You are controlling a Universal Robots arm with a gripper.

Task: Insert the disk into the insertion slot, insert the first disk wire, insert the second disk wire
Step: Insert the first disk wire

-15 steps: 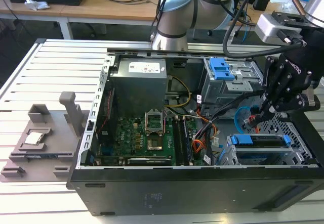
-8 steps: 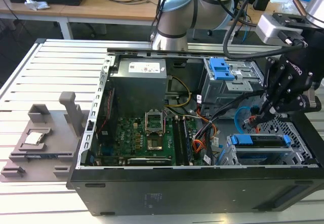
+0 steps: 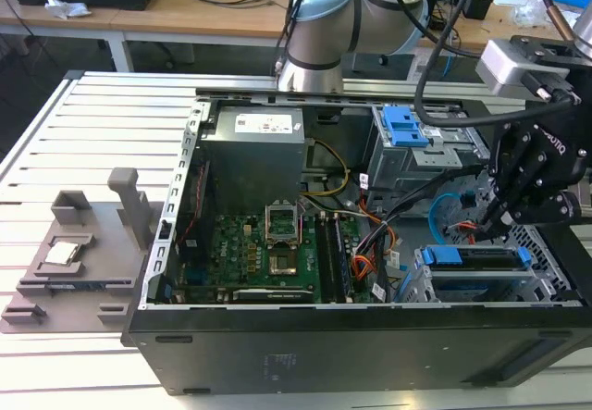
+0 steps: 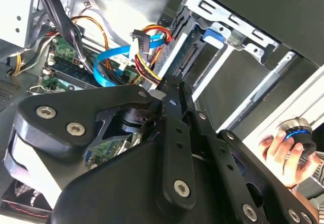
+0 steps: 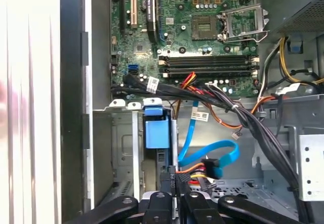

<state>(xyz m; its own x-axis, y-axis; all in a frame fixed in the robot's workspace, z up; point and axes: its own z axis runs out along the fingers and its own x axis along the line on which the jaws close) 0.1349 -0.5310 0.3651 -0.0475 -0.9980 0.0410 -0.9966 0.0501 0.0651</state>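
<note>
The disk (image 3: 474,258) in its blue caddy lies inside the insertion slot (image 3: 548,243), a silver perforated cage at the case's front corner on the exterior view's right. Its blue handle (image 5: 156,129) faces the motherboard. My gripper (image 3: 488,225) hangs just above the disk's rear end, fingers (image 5: 168,183) closed on the first disk wire. The first disk wire (image 5: 195,169), a red, orange and yellow bundle with a dark plug (image 4: 142,41), is held between the fingertips. The light-blue second disk wire (image 5: 215,152) curls in a loop (image 4: 107,62) next to it.
A taller grey cage with a bare blue bracket (image 3: 404,125) stands behind the gripper. Thick black cables (image 5: 238,110) cross between the motherboard (image 3: 268,253) and the bays. A grey fixture plate (image 3: 74,262) lies outside the case. A person's hand (image 4: 283,150) holds a device.
</note>
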